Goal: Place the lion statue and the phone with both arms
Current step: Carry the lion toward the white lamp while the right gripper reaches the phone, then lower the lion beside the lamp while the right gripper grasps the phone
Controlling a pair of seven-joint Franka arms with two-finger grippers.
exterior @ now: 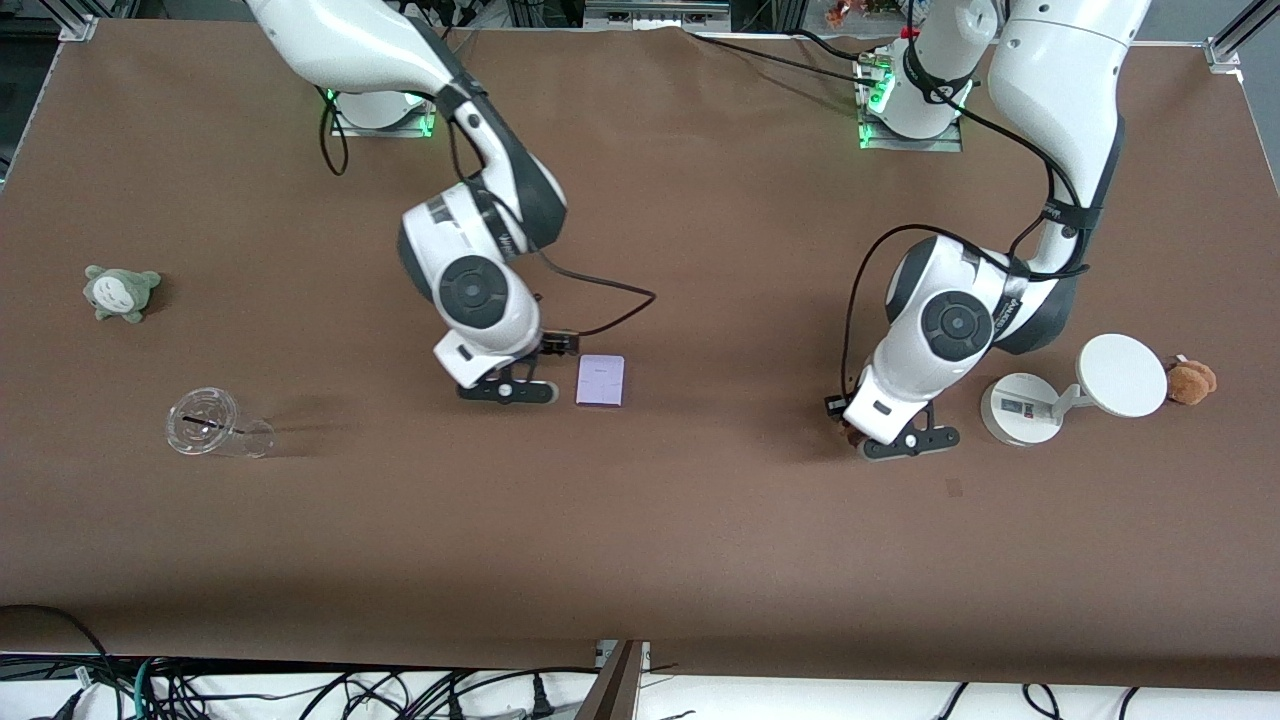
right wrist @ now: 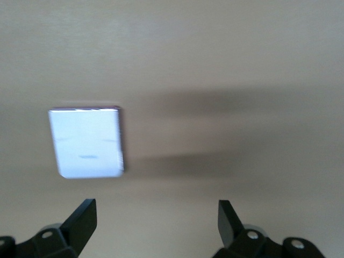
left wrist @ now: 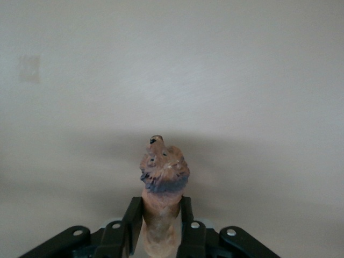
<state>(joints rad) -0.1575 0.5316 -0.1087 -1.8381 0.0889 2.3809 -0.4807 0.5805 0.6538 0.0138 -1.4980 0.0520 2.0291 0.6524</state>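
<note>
While the left gripper (left wrist: 161, 228) at lower right of the front view clamps the lion statue (left wrist: 162, 185) low over the table (exterior: 700, 520), the right gripper (right wrist: 157, 217) stands spread wide; the phone (exterior: 600, 380), long axis toward the bases, lies flat just beside it, mid-frame.

Reddish-brown lion statue (left wrist: 161, 185), lavender-white phone (exterior: 601, 381)

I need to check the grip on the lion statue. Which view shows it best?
The left wrist view: the lion statue fills the centre, clamped in the left tool. The front view shows only a sliver beside the tool. The right wrist view misses it.
</note>
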